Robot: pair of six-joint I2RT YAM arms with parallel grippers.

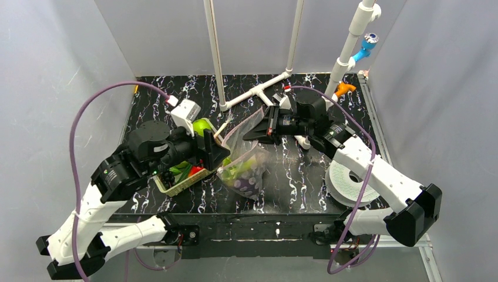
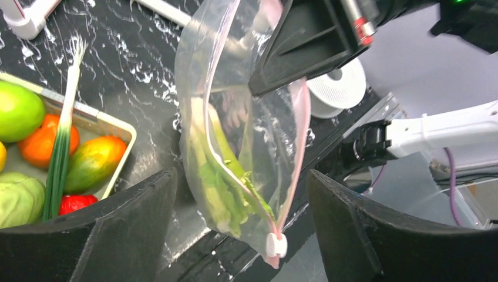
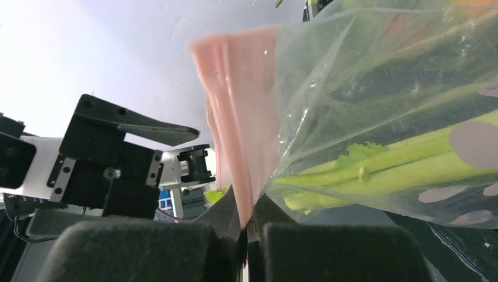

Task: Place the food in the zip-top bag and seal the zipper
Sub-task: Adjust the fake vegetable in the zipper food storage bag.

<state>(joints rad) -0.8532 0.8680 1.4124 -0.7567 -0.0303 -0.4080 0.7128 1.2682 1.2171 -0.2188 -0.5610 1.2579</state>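
The clear zip-top bag (image 1: pixel 244 164) hangs by its top corner from my right gripper (image 1: pixel 262 126), which is shut on the pinkish zipper (image 3: pixel 241 147). Green stalks (image 3: pixel 376 170) lie inside the bag. My left gripper (image 2: pixel 241 176) stands open, one finger on each side of the bag's lower end, not touching it. The white slider (image 2: pixel 275 244) sits at the zipper's low end. In the woven basket (image 2: pixel 111 123), left of the bag, rest a green apple (image 2: pixel 17 111), a leek (image 2: pixel 61 153), an orange piece (image 2: pixel 38 144) and a red piece (image 2: pixel 73 202).
A white tape roll (image 1: pixel 349 179) lies on the black marbled table (image 1: pixel 293 170) under the right arm. White pipes (image 1: pixel 258 91) run across the back, with orange and blue fittings (image 1: pixel 346 88) at the back right corner.
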